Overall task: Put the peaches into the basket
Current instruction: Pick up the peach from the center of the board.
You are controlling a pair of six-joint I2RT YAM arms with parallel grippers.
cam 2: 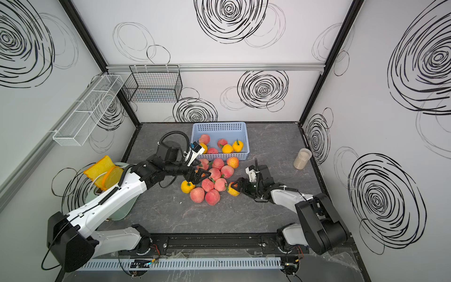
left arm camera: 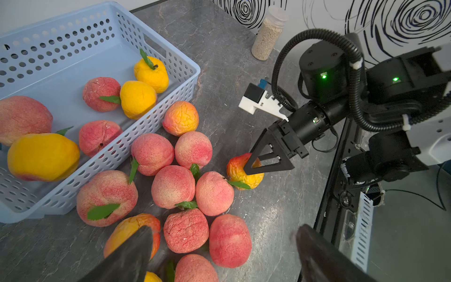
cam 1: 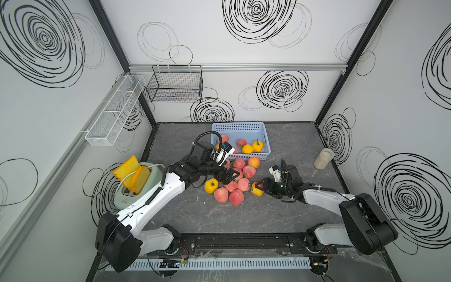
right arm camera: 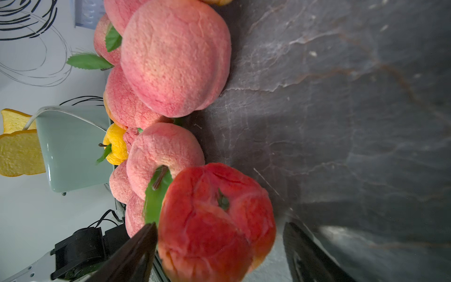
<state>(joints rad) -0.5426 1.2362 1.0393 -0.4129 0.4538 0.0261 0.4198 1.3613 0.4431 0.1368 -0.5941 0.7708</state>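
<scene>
No writing can be read anywhere on the worktop [cam 1: 244,214] or the rig.
The pale green toaster [cam 1: 127,195] has a small dark triangular emblem [cam 1: 125,200] low on its near end in a top view. A line of tiny letters sits beneath it, too small to make out. The black link of the left arm [cam 1: 188,171] bears a small white mark [cam 1: 181,165], seen in both top views and equally unreadable. In the left wrist view, two green indicator lights [left arm camera: 324,76] glow on the black joint housings of the right arm [left arm camera: 415,73], with a smaller green light [left arm camera: 315,120] on its wrist barrel.
</scene>
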